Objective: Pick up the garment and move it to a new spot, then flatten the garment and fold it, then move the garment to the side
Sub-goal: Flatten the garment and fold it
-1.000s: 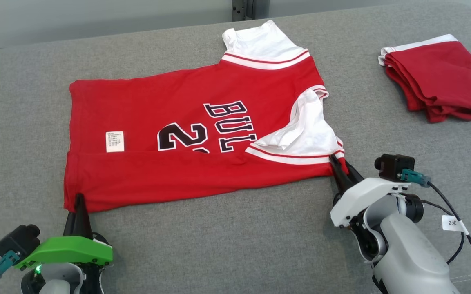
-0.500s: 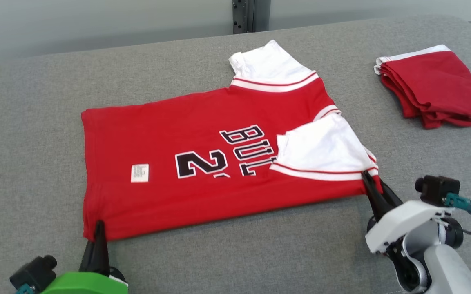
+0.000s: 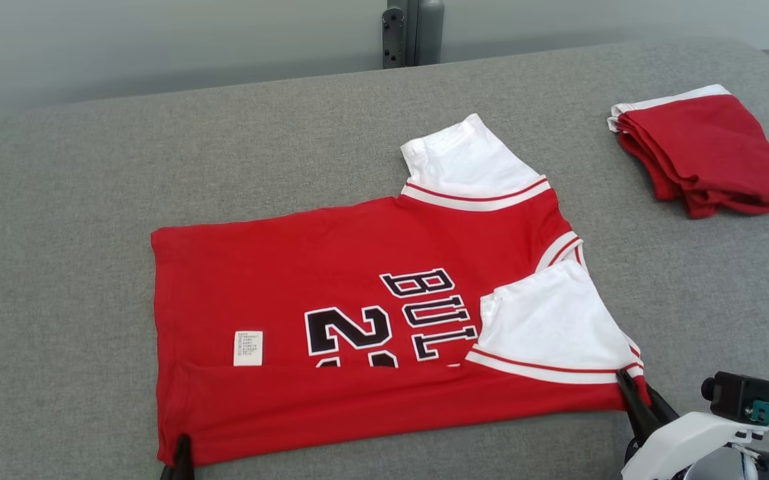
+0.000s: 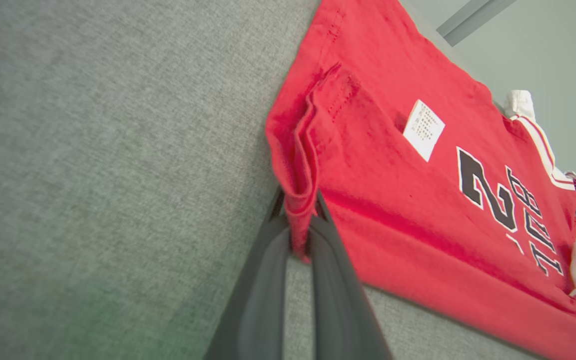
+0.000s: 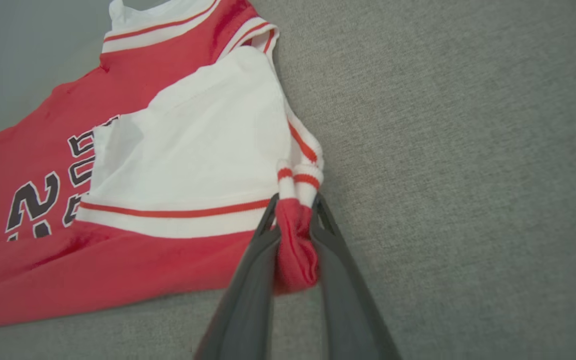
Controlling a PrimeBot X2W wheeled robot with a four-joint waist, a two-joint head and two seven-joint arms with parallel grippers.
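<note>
- A red jersey (image 3: 357,300) is laid flat on the grey surface (image 3: 91,200), hem towards the robot's left, sleeves towards its right.
- Its near edge is seen folded up over the front in a long strip, by which most of the digit after the black "2" and the last of the letters are covered.
- A white label (image 3: 248,348) is seen just above that fold, near the hem.
- The near sleeve (image 3: 551,320), white with a red stripe, is laid over the front beside the letters. The far sleeve (image 3: 467,160) is spread past the far edge onto the surface.
- The left gripper (image 3: 183,460) is found at the bottom edge of the head view, at the jersey's near left corner. In the left wrist view its fingers (image 4: 265,280) are seen clenched on the doubled hem, with a ridge of red cloth pinched between them.
- The right gripper (image 3: 627,387) is set at the near right corner. In the right wrist view it is seen closed tight on a wad of red cloth and striped cuff, pressed between its two fingers (image 5: 340,280).
- Whether the two held corners are touching the surface or raised just off it cannot be told.
- A small black camera (image 3: 737,395) is carried on the right wrist.
- A pile (image 3: 704,157) of folded red cloth with a white edge is lying well apart from the jersey, at the far right.
- A dark post (image 3: 414,30) is seen beyond the surface's far edge.
</note>
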